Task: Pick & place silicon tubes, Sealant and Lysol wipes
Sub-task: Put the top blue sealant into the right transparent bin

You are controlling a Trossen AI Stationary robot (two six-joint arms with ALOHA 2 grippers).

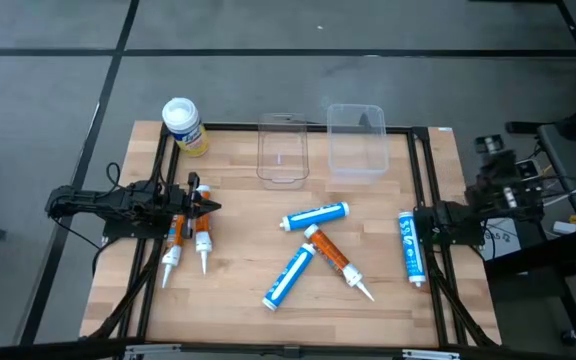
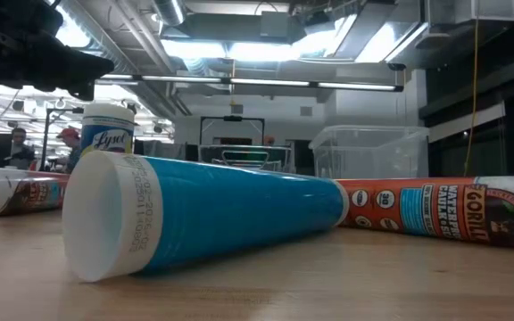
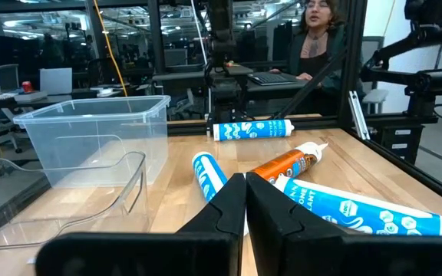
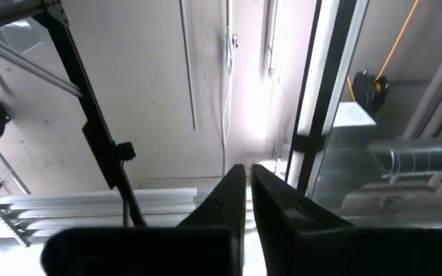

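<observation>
Nearest the front edge I count three tubes in a loose cluster: a blue tube (image 1: pixel 288 276), an orange tube (image 1: pixel 336 258), a second blue tube (image 1: pixel 318 216). Third blue tube (image 1: pixel 409 247) lies beside my right arm's base, that gripper's fingers pressed together, empty. Two orange tubes (image 1: pixel 187 238) under my left gripper (image 1: pixel 211 207), also closed, empty. Farther back, two clear bins (image 1: pixel 356 140). Lysol wipes (image 1: pixel 183 126) stands upright at the far left corner, unobstructed.

occluded: orange tubes (image 1: pixel 186 240) under left claw (image 1: pixel 211 208) | some labels unreadable
</observation>
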